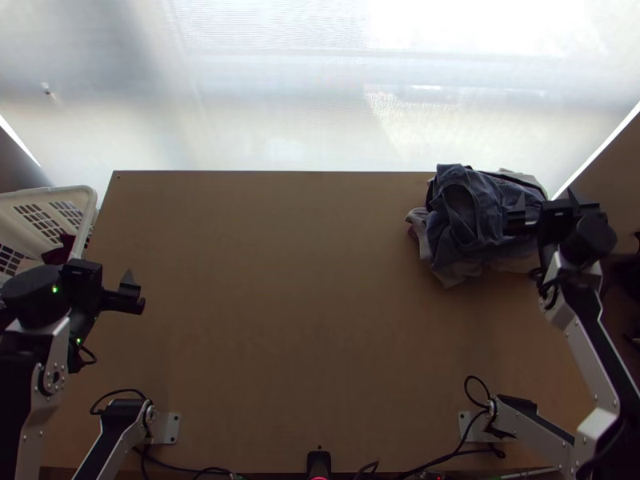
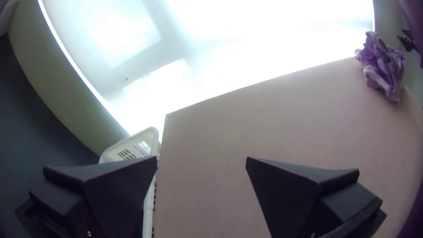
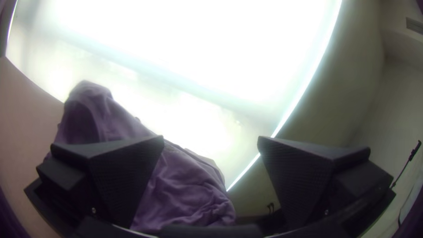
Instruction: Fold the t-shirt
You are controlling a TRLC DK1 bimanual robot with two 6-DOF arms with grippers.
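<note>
right pincer (image 1: 547, 203) is spread wide by the crumpled clothes (image 1: 480, 212); left pincer (image 1: 102, 278) (spread too) is near the white basket (image 1: 48, 192).

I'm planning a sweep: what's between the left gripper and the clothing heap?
In the top view, bare wooden tabletop stretches from the left gripper to the clothing heap.

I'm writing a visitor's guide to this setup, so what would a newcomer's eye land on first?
Probably the glaring, pale expanse beyond the far edge of the table. Next would come the bunched blue-grey heap of cloth at the table's far right corner, with the right end effector open beside it, and then the white basket at the left edge.
</note>
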